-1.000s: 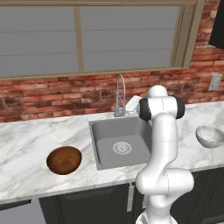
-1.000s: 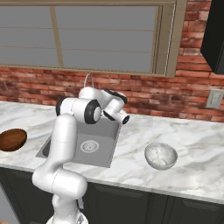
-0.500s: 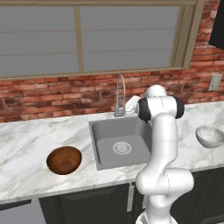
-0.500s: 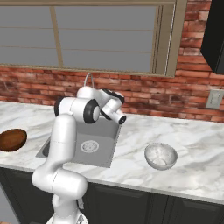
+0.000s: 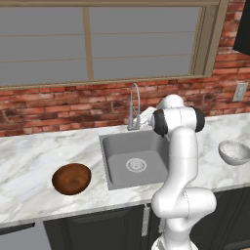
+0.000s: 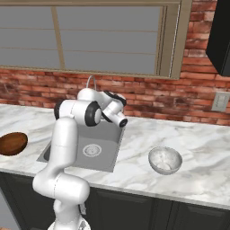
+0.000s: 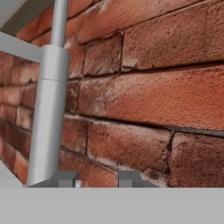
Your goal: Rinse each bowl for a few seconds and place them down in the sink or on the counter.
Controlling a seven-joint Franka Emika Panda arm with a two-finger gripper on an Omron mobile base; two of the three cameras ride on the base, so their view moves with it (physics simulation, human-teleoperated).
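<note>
The dark reddish-brown bowl (image 5: 72, 178) (image 6: 12, 143) sits upright on the counter (image 5: 29, 156) left of the sink (image 5: 114, 168). Right of the sink rests the pale speckled bowl (image 5: 235, 152) (image 6: 165, 160). Both are far from my hand. My arm reaches over the basin's back edge to the faucet (image 5: 135, 105). In the hand view my gripper (image 7: 97, 178) faces the brick wall, with the faucet post (image 7: 48, 109) just to its left. The fingertips (image 7: 65, 177) stand a narrow gap apart, open, with nothing between them.
A brick wall and a window run behind the counter. A wall outlet (image 5: 240, 91) is at the right, beside a dark upper cabinet (image 6: 220, 36). The sink basin (image 6: 105, 150) holds only its round drain (image 5: 136, 165).
The fingers have drawn much closer together. The arm has barely shifted by the faucet. Both bowls lie where they were.
</note>
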